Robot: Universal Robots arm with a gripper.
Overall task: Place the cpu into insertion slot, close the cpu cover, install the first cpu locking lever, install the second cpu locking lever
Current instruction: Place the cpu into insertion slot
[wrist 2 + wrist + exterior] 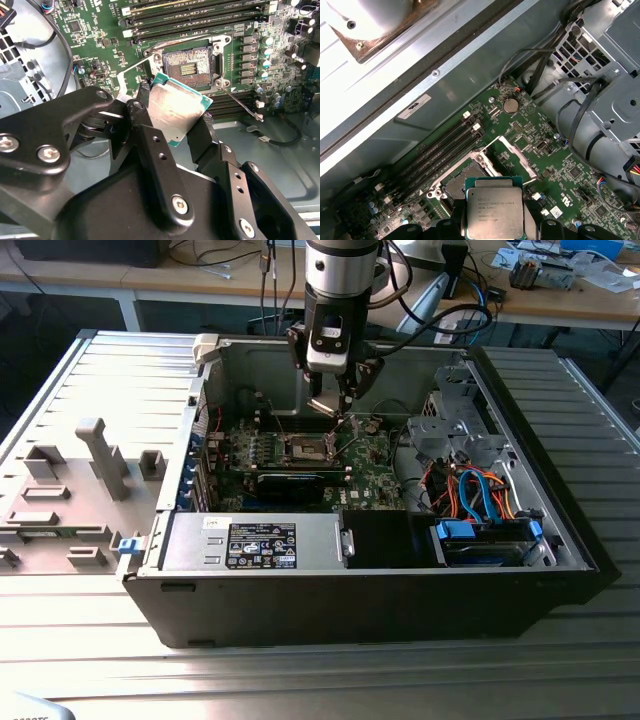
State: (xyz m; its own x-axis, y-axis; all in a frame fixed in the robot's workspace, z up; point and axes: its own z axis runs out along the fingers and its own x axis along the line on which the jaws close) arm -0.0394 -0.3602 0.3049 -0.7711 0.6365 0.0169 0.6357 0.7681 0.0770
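One cpu (494, 214) inside case (350, 590) on ribbed table (320, 680)

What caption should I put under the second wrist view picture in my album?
The jaws grip the cpu close to the empty insertion slot on the green motherboard.

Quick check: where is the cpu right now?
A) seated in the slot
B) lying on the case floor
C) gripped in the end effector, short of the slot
C: in the second wrist view the cpu is clamped in the end effector, and the slot beyond it lies bare.
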